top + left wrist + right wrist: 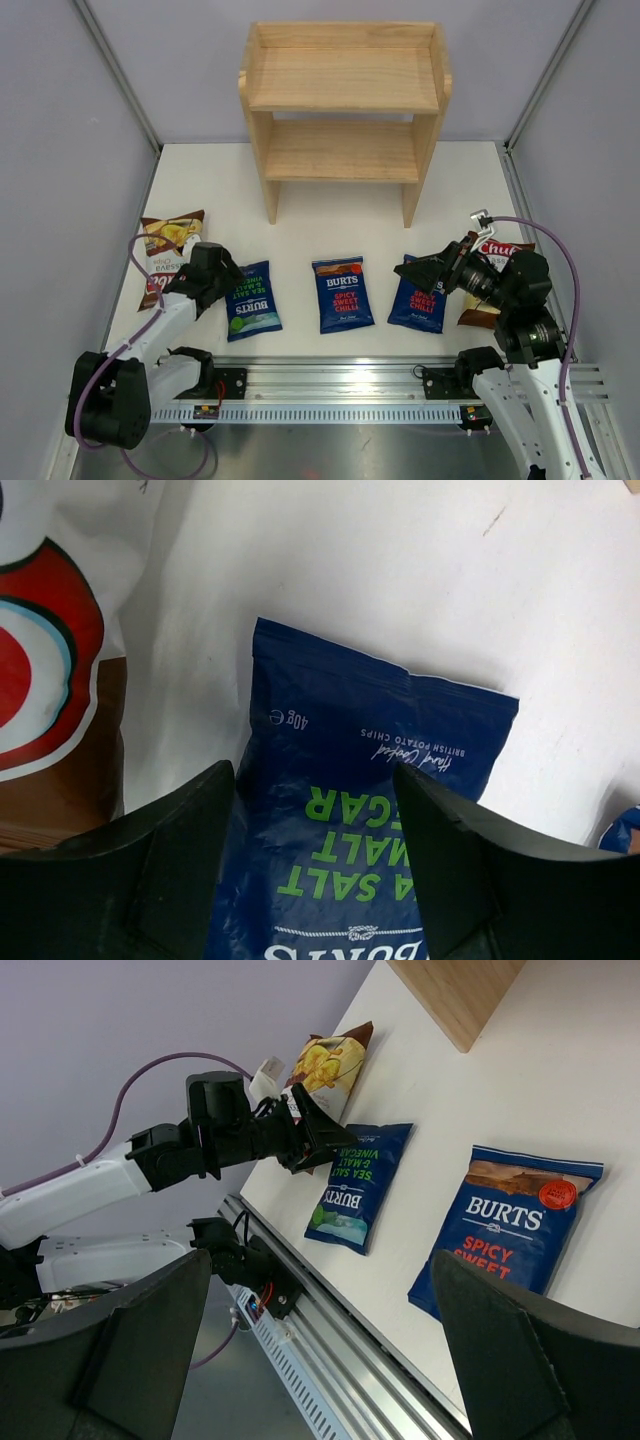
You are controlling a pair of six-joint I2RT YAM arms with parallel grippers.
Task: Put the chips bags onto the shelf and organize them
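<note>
Top cam: high over the near edge, angled down-forward, whole desk [330, 222] to shelf [343, 80]. Left wrist cam: very close, looking down past left hand [310, 780] onto green-lettered blue BURTS bag [340, 710]. Right wrist cam: raised, tilted, facing left across desk. All three share that bag.
</note>
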